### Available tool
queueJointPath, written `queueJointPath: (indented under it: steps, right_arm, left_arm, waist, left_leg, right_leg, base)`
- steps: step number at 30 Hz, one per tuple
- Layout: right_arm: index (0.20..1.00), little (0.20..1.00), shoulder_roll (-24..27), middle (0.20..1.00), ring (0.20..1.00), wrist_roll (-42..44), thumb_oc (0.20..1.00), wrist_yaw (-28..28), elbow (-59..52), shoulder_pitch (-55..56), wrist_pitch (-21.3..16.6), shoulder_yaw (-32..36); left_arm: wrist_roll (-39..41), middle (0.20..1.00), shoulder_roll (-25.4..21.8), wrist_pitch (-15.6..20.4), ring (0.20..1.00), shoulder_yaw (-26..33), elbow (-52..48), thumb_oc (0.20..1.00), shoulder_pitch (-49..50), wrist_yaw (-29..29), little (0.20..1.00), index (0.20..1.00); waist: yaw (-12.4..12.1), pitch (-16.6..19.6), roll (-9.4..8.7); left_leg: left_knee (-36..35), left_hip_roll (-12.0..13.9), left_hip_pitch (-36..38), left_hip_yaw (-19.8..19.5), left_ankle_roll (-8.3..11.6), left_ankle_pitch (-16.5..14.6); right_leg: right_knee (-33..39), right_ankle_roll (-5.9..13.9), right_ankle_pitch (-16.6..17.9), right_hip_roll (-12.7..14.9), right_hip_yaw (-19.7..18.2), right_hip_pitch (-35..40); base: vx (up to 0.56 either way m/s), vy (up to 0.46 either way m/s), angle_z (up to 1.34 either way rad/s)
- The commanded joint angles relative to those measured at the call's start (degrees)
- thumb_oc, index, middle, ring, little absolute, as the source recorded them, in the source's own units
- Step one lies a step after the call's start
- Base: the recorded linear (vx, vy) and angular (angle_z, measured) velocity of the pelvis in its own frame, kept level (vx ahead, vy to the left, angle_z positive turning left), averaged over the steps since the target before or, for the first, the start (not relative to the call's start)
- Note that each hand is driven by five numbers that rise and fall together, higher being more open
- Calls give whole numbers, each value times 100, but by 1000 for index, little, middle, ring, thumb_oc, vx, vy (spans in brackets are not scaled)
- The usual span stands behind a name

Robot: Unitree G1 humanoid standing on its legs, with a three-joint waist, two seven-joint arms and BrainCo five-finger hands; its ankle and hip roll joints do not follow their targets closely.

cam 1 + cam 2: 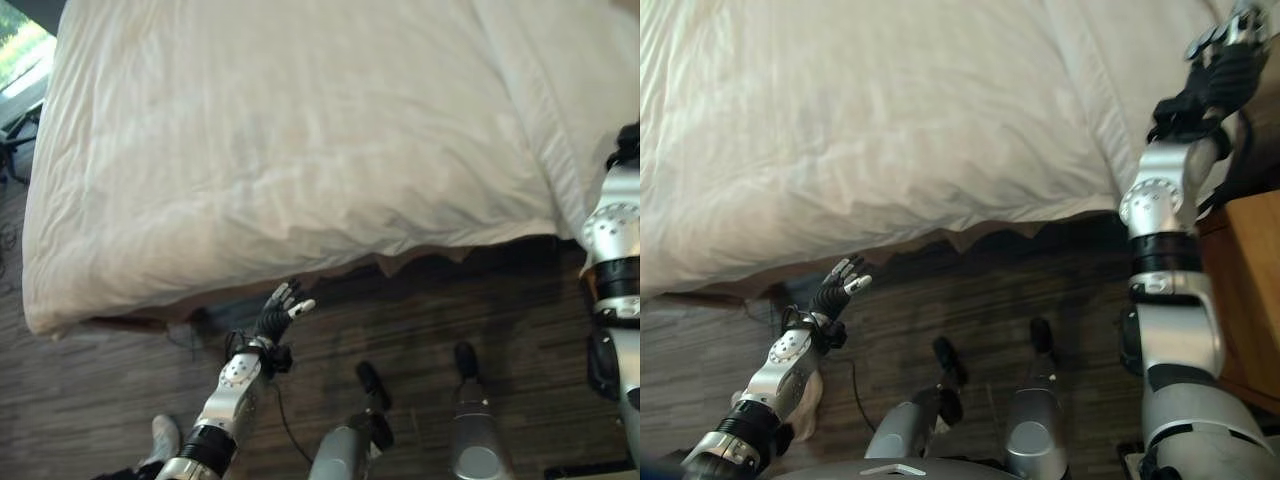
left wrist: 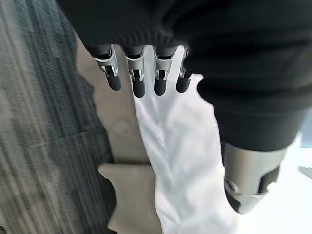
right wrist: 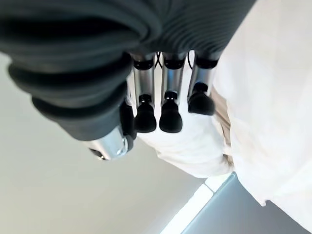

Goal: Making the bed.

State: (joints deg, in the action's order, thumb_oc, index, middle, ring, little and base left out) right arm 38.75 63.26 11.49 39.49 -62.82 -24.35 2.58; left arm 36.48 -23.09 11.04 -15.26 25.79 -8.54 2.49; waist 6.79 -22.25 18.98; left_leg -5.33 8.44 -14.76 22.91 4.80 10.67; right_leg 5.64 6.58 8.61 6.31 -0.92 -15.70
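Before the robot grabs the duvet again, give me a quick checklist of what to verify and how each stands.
1. Left hand free: ok, fingers straight, holding nothing, hanging over the floor just below the duvet edge.
2. Right hand free: cannot tell, fingers closed near the bed's right side.
3. Duvet covers the mattress: mostly ok, but its near edge is uneven and wrinkled.
4. Pillow placement: cannot tell, only part shows.
5. Wooden nightstand beside the right arm: not ok, close, mind the elbow.
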Motion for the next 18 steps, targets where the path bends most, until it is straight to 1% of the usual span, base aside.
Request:
queueJointPath:
  steps: [1, 2, 3, 5, 6, 7, 8, 9, 11, 12, 13, 14, 15, 16, 17, 18]
  right_arm:
    - [200, 200, 381, 200, 200, 15, 200, -87, 179, -992, -98, -672]
    - [200, 200, 372, 200, 200, 53, 200, -109, 287, -1130, -71, -797]
    - [200, 200, 404, 200, 200, 92, 200, -146, 354, -1200, -40, -869]
    - [200, 200, 321, 200, 200, 166, 200, -150, 473, -1135, -56, -822]
    - [200, 200, 259, 200, 200, 202, 200, -147, 519, -1069, -57, -770]
    - [200, 200, 256, 200, 200, 204, 200, -151, 517, -1054, -58, -760]
    - [200, 200, 192, 200, 200, 247, 200, -161, 580, -975, -36, -705]
    - [200, 200, -64, 200, 200, 420, 200, -271, 602, -624, -4, -494]
    - [200, 200, -78, 200, 200, 432, 200, -291, 578, -567, -8, -463]
    - [200, 200, -659, 200, 200, 580, 200, -446, 359, 326, 15, -46]
    - [200, 200, -1197, 200, 200, 663, 200, -651, 277, 1185, 111, 212]
    - [200, 200, -1223, 200, 200, 653, 200, -644, 237, 1234, 108, 229]
    - [200, 200, -1523, 200, 200, 478, 200, -729, 401, 1826, 320, 299]
    - [200, 200, -1645, 200, 200, 380, 200, -769, 524, 2181, 442, 362]
    - [200, 200, -1654, 200, 200, 376, 200, -773, 511, 2208, 446, 370]
    - [200, 200, -1819, 200, 200, 241, 200, -836, 753, 2795, 665, 519]
  left_arm:
    - [264, 1000, -341, 314, 1000, 76, 66, 1000, -510, 31, 1000, 1000]
    - [260, 1000, -360, 316, 1000, 50, 94, 1000, -572, 5, 1000, 1000]
    - [252, 1000, -341, 328, 1000, 62, 89, 1000, -591, 12, 1000, 1000]
    - [294, 1000, -335, 347, 1000, 115, 77, 1000, -621, -19, 1000, 1000]
    - [315, 1000, -340, 353, 1000, 148, 59, 1000, -660, -27, 1000, 1000]
    - [316, 1000, -348, 352, 1000, 143, 59, 1000, -655, -26, 1000, 1000]
    - [349, 1000, -328, 346, 1000, 181, 56, 1000, -671, -27, 1000, 1000]
    - [405, 1000, -261, 339, 1000, 281, 68, 1000, -717, -45, 1000, 1000]
    - [407, 1000, -280, 338, 1000, 270, 75, 1000, -704, -41, 1000, 1000]
    - [423, 1000, -130, 329, 1000, 404, 176, 1000, -808, -112, 1000, 1000]
    - [410, 1000, 49, 321, 1000, 553, 468, 1000, -1022, -227, 1000, 1000]
    - [415, 1000, 34, 331, 1000, 540, 486, 1000, -1014, -220, 1000, 1000]
    - [334, 1000, 205, 307, 1000, 637, 697, 1000, -1251, -322, 1000, 1000]
    - [329, 1000, 281, 304, 1000, 681, 781, 1000, -1291, -335, 1000, 1000]
    - [328, 1000, 278, 308, 1000, 671, 786, 1000, -1280, -333, 1000, 1000]
    - [362, 1000, 381, 276, 1000, 749, 929, 1000, -1351, -356, 1000, 1000]
  waist:
    - [-167, -155, -165]
    - [-197, -187, -93]
    - [-223, -131, -23]
    - [-247, -157, 59]
    - [-255, -108, 84]
    - [-291, -27, 76]
    - [-282, -66, 85]
    - [-256, -72, 81]
    - [-270, -35, 60]
    - [-157, -87, -15]
    - [-6, -143, -105]
    - [-9, -141, -129]
    - [150, -189, -235]
    - [212, -216, -303]
    - [212, -217, -314]
    - [341, -233, -433]
  left_leg:
    - [33, 937, 145, -148, 991, 220]
    - [33, 926, -24, -170, 990, 226]
    - [33, 900, -215, -166, 982, 184]
    - [33, 896, -531, -212, 977, 201]
    - [33, 888, -656, -198, 974, 153]
    - [33, 886, -725, -188, 973, 155]
    - [33, 909, -799, -178, 972, 202]
    - [33, 929, -894, -147, 961, 208]
    - [33, 916, -883, -138, 960, 165]
    - [33, 892, -830, -120, 929, 136]
    - [44, 888, -741, -94, 901, 94]
    - [43, 880, -720, -89, 898, 91]
    - [54, 855, -626, -57, 866, 45]
    - [57, 845, -566, -40, 854, 19]
    - [55, 837, -544, -37, 852, 16]
    - [67, 810, -422, -29, 822, -41]
  right_leg:
    - [-132, 358, -354, 334, 24, -624]
    - [-155, 378, -303, 342, -24, -859]
    - [-205, 414, -307, 361, -93, -1116]
    - [-262, 437, -211, 329, -211, -1526]
    - [-302, 468, -237, 324, -236, -1695]
    - [-337, 470, -249, 323, -251, -1790]
    - [-358, 460, -196, 299, -273, -1886]
    - [-437, 468, -191, 257, -339, -2056]
    - [-454, 482, -238, 270, -343, -2057]
    - [-508, 466, -251, 235, -383, -2059]
    - [-550, 448, -255, 228, -401, -2016]
    - [-549, 450, -259, 235, -406, -1997]
    - [-575, 444, -252, 233, -429, -1947]
    - [-574, 447, -249, 249, -434, -1888]
    - [-567, 450, -251, 256, -436, -1864]
    - [-547, 453, -241, 286, -423, -1765]
  base:
    - [-110, 53, -24]
    - [-52, 42, -31]
    - [-109, 40, -34]
    - [-111, 25, -27]
    - [-51, 22, -21]
    - [-44, 3, -10]
    - [-64, -14, -12]
    - [-51, -4, -8]
    - [-7, 11, -6]
    - [-29, 12, -6]
    - [-32, 13, -4]
    - [5, 56, -3]
    - [4, 60, -5]
    - [4, 61, -8]
    - [22, 44, -10]
    - [25, 31, -9]
